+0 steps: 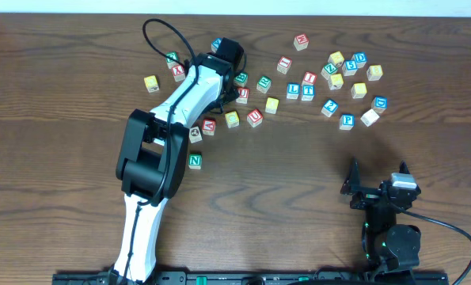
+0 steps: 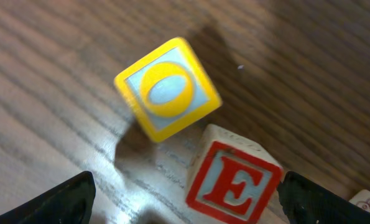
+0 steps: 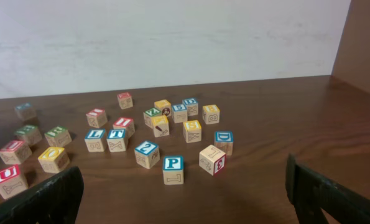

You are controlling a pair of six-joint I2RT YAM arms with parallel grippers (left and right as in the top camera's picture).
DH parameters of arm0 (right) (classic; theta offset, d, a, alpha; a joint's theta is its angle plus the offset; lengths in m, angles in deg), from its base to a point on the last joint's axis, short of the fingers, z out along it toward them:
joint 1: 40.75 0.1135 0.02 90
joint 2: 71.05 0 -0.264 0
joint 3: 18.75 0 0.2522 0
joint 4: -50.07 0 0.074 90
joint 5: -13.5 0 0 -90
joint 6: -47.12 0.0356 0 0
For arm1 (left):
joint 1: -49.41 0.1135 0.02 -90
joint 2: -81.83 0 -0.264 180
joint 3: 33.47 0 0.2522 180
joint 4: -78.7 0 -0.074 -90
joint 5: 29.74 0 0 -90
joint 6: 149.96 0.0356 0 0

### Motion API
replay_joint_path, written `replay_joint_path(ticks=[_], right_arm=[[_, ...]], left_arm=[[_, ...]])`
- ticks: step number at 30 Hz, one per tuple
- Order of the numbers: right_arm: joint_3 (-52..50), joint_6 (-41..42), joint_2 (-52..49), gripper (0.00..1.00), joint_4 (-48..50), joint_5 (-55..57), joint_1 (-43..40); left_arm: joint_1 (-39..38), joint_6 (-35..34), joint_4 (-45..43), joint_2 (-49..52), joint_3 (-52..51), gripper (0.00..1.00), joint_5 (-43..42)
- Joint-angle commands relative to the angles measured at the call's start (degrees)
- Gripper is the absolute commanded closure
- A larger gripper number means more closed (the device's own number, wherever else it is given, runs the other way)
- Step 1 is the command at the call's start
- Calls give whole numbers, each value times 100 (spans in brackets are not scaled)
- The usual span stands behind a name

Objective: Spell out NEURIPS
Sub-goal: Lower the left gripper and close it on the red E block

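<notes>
Left hand splayed, wooden E cube, grained tabletop

The dark wood counter carries scattered letter cubes, all lying beyond the lone green N cube, mostly to its right.

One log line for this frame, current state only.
left hand: open, above E, O beside it | right hand: open, holding nothing | N: alone, apart from pile | P: in pile

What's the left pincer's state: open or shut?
Open. The left pincer shows its fingers at opposite frame corners in the wrist view, the E cube untouched between them.
</notes>
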Motion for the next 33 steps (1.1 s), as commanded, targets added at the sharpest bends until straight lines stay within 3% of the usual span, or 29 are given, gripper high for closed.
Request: replay_joint_path(ticks=[1, 5, 7, 17, 33], right_arm=[[-7, -48, -2, 1, -26, 7, 7], [-7, -48, -2, 1, -26, 7, 7], [-7, -48, -2, 1, -26, 4, 7], [-7, -48, -2, 1, -26, 4, 7], [-7, -48, -2, 1, -26, 7, 7]], left_arm=[[17, 852, -72, 70, 50, 7, 111], [20, 1224, -107, 70, 50, 32, 109], [17, 1307, -103, 70, 50, 37, 107], [20, 1401, -114, 70, 50, 44, 107], [17, 1419, -306, 70, 50, 44, 109]])
